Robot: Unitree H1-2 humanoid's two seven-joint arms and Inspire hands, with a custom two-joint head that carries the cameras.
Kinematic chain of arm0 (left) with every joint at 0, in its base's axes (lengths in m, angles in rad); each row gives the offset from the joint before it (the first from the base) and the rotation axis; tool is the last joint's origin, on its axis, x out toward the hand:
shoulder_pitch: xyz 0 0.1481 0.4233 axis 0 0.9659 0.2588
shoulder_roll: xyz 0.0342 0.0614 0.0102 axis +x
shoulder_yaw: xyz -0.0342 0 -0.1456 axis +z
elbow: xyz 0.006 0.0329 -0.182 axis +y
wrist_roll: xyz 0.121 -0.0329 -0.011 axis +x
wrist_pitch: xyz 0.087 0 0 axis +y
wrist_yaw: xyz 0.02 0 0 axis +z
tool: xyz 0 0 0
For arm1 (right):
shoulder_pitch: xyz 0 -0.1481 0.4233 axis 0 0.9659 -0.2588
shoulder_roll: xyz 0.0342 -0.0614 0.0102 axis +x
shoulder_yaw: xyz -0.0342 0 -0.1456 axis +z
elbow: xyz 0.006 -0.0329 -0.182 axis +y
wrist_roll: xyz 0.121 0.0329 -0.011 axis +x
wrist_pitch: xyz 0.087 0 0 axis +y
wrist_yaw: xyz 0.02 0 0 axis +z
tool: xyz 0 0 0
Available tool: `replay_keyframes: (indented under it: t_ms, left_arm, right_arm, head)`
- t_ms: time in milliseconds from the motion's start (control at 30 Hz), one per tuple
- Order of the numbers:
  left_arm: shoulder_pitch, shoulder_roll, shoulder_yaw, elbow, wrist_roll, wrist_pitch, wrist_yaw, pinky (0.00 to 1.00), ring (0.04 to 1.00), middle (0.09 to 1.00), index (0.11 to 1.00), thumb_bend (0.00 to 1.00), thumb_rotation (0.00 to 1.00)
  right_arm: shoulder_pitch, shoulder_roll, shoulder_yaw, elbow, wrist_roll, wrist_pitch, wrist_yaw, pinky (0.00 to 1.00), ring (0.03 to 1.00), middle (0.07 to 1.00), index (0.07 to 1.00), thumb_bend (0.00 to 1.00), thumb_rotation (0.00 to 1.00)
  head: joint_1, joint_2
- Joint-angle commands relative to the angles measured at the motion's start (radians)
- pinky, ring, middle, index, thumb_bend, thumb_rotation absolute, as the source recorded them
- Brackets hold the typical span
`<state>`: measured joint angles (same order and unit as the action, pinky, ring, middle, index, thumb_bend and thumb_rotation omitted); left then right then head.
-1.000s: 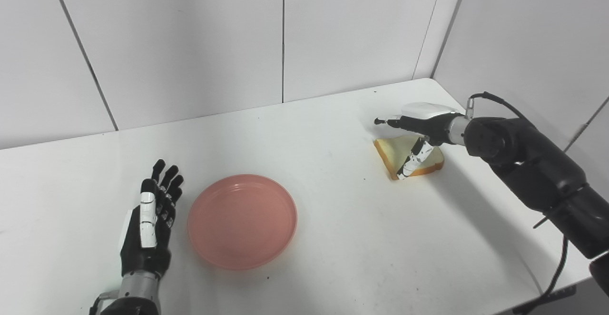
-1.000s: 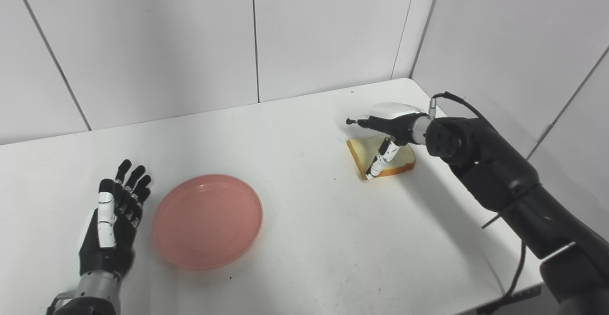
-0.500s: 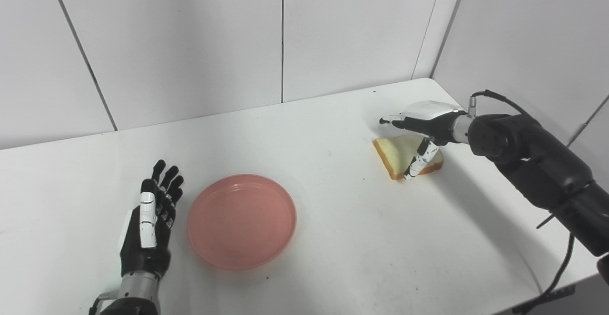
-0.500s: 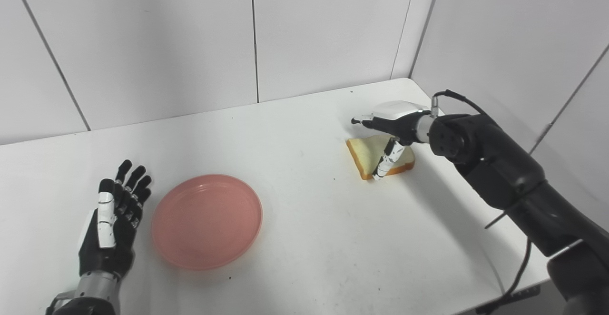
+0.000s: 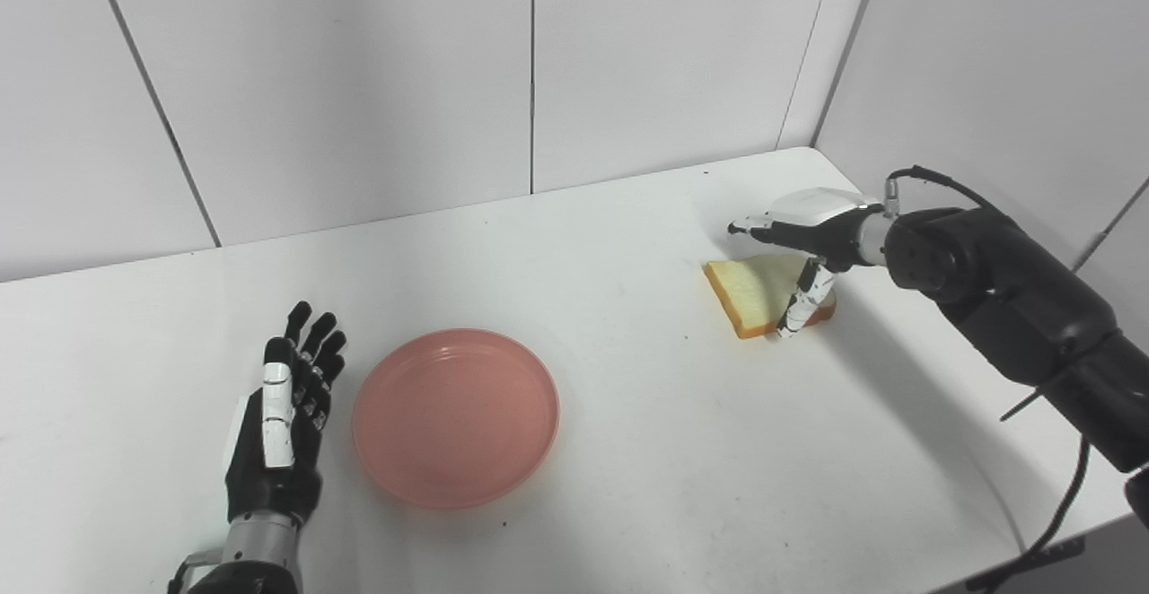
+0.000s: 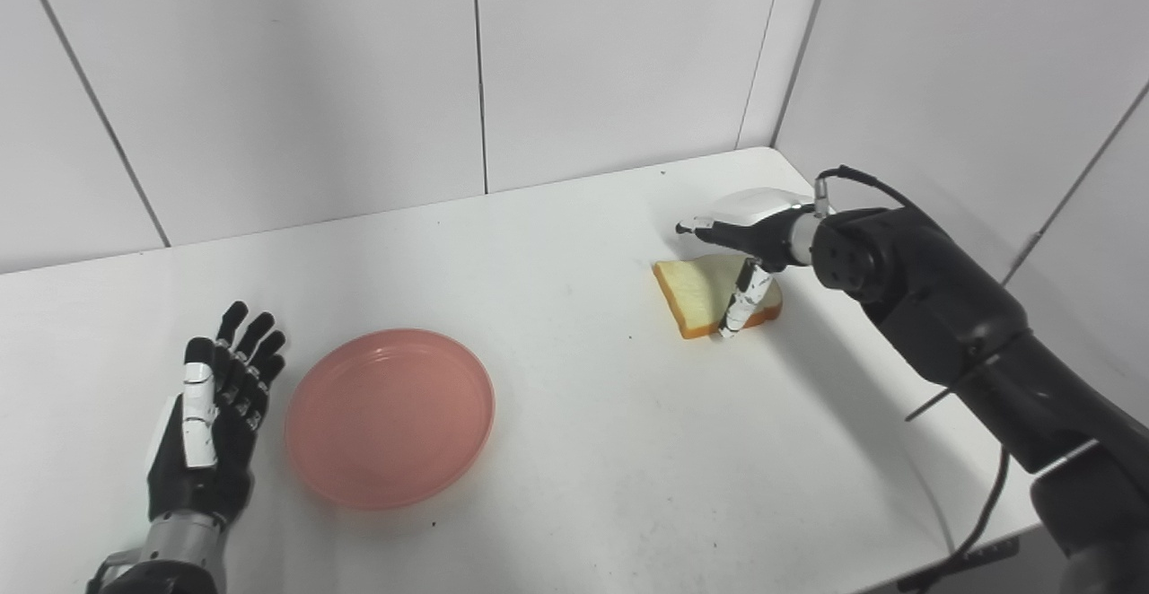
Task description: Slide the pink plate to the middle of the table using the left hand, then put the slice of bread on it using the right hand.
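Note:
The pink plate lies flat on the white table, left of centre and near the front. Just left of it my left hand rests open with its fingers stretched, a small gap away from the rim. The slice of bread lies at the far right of the table. My right hand hovers over the bread's right part, open: its fingers reach out level above the slice and its thumb points down at the slice's near right edge. Whether the thumb touches the bread is unclear.
White wall panels close the table at the back and on the right, close behind the bread. The table's front right edge curves away under my right arm.
My right hand has drifted right and a little back, from over the bread's middle to its right part. The bread, the plate and my left hand have stayed put.

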<state>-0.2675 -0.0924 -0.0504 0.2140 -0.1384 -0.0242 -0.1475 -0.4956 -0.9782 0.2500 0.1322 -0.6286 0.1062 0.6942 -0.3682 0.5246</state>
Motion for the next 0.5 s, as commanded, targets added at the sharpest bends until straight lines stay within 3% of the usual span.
replay_keyframes:
  t_ms: [0, 133, 267, 467]
  left_arm:
    - [-0.014, -0.009, -0.005, -0.025, -0.002, -0.014, 0.000, 0.98, 0.947, 0.949, 0.953, 0.69, 0.99]
    - [-0.013, -0.009, -0.006, -0.028, -0.003, -0.016, -0.003, 0.98, 0.948, 0.949, 0.953, 0.68, 1.00]
    - [-0.011, -0.011, -0.007, -0.038, -0.006, -0.008, -0.003, 0.98, 0.950, 0.952, 0.955, 0.68, 1.00]
    - [-0.008, -0.011, -0.008, -0.041, 0.000, -0.004, 0.001, 0.97, 0.942, 0.942, 0.948, 0.68, 1.00]
  right_arm:
    - [-0.046, -0.032, -0.019, -0.006, -0.006, -0.026, -0.016, 0.97, 0.994, 0.984, 0.974, 1.00, 0.28]
    - [-0.052, -0.028, -0.002, 0.002, -0.025, -0.033, -0.012, 0.98, 0.997, 0.988, 0.982, 1.00, 0.30]
    - [-0.049, -0.014, -0.002, 0.006, -0.018, -0.022, -0.009, 0.91, 1.000, 0.989, 0.978, 1.00, 0.30]
    - [-0.048, 0.003, 0.012, 0.041, -0.030, -0.054, -0.037, 1.00, 1.000, 0.986, 0.969, 1.00, 0.29]
  head:
    - [0.000, 0.001]
    - [0.000, 0.000]
    - [0.000, 0.000]
    - [0.006, 0.006]
